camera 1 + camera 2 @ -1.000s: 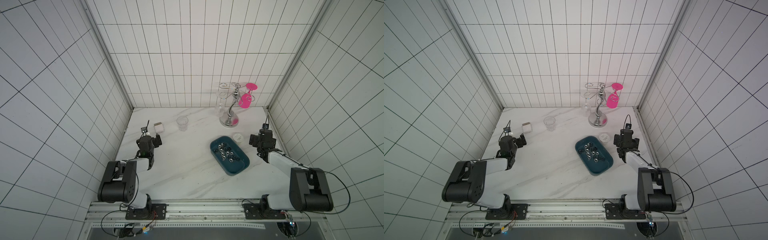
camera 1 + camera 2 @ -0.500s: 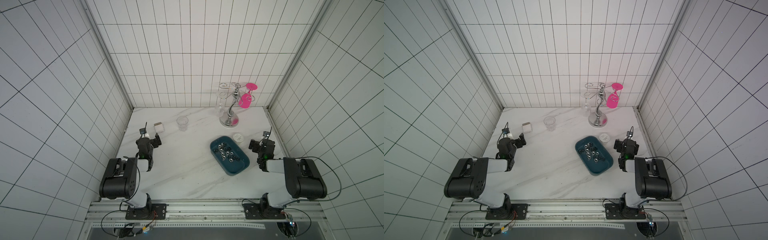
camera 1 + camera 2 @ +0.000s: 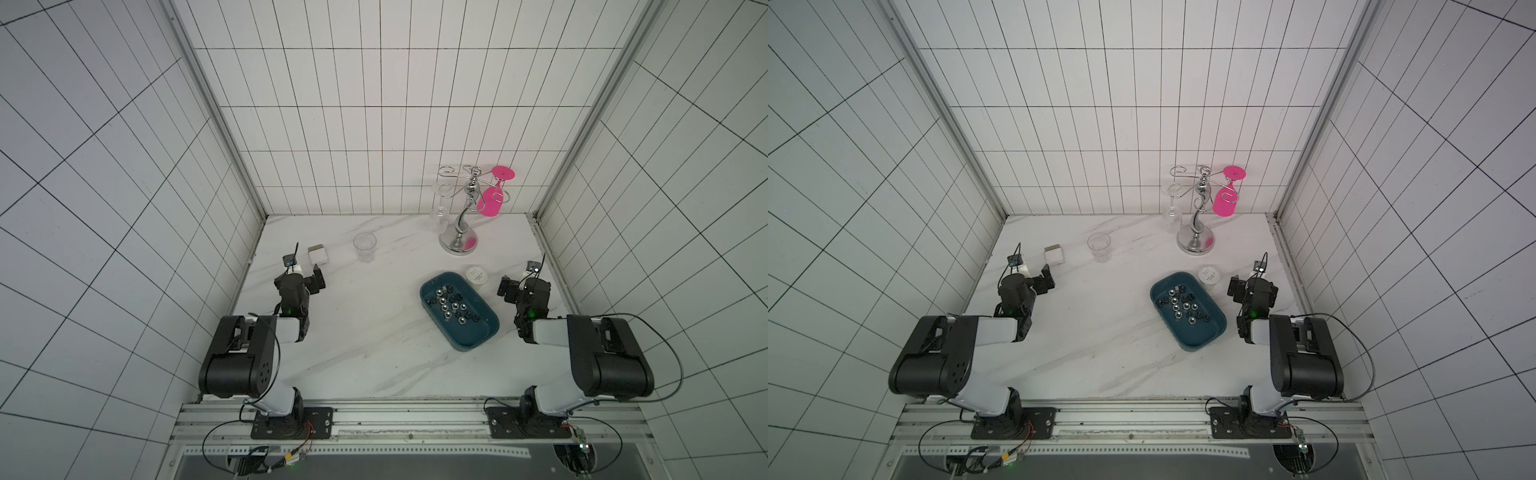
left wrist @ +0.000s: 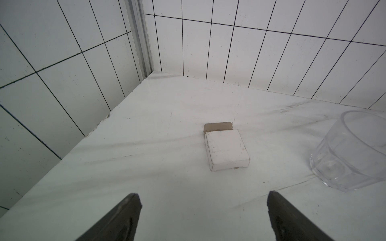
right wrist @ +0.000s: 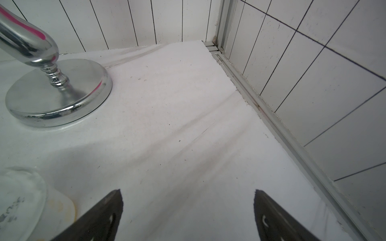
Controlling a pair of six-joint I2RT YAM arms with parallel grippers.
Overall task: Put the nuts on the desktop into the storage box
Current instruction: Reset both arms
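Looked done to me: the nuts (image 3: 453, 305) all sat inside the storage box (image 3: 476, 338), none I could spot on the desktop (image 3: 365, 332), probably why the left gripper (image 4: 202, 194) and right gripper (image 5: 188, 191) sat off to the sides, jaws wide, empty.

Desktop (image 3: 374, 340): white marble-pattern slab with faint grey veins, seen in both top views. From my console I log five items resting on it.
- Small white carton (image 3: 318, 254): far left, lying flat, brown flap toward back wall.
- Clear glass (image 3: 365, 247): upright, near carton, apart from it.
- Chrome stand (image 3: 458, 244): round base, far right, near back wall.
- Storage box (image 3: 473, 340): dark teal, right of centre, set diagonally.
- White round jar (image 3: 476, 275): just beside storage box far corner; contact I cannot confirm.
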